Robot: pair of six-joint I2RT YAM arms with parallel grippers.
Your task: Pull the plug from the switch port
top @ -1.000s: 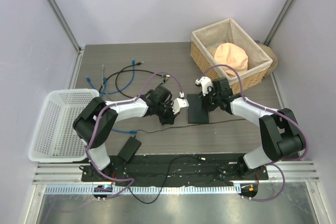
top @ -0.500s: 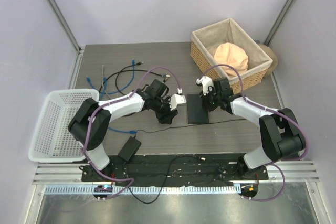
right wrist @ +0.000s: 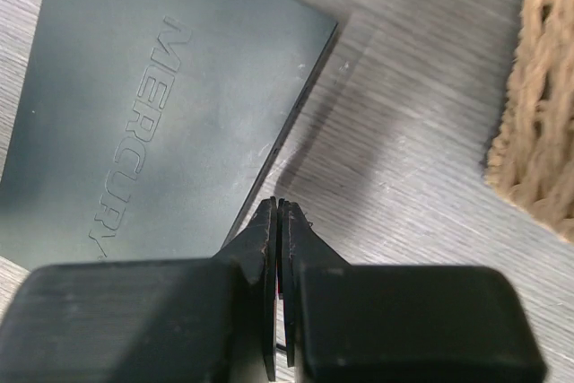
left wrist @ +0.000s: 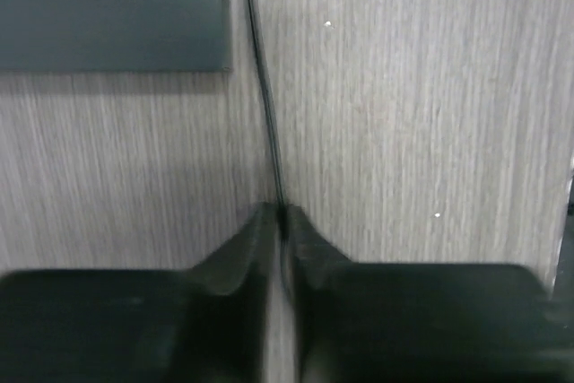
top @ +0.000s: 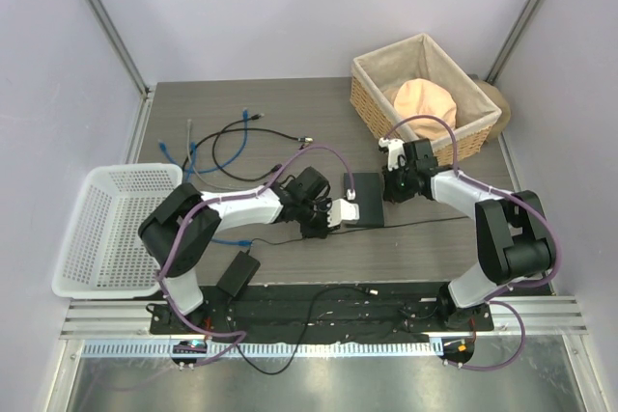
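The switch (top: 367,198) is a flat dark-grey box in the middle of the table; its lid (right wrist: 152,105) bears the raised word MERCURY. A thin black cable (left wrist: 260,87) runs past the switch's corner (left wrist: 108,6) and in between my left gripper's (left wrist: 281,213) tips, which are closing on it. In the top view the left gripper (top: 338,214) sits at the switch's near left corner. My right gripper (right wrist: 280,206) is shut and empty, just off the switch's right edge (top: 389,188). The plug and the port are hidden.
A black power adapter (top: 238,273) lies near the left arm's base. A white plastic basket (top: 106,229) stands at the left. A wicker basket (top: 372,108) holding a peach cloth (top: 425,103) stands at the back right, close to the right gripper. Loose blue and black cables (top: 222,142) lie at the back left.
My left gripper opened, moved right to the switch's near left corner and began closing on the thin cable. My right gripper slid from over the switch to its right edge.
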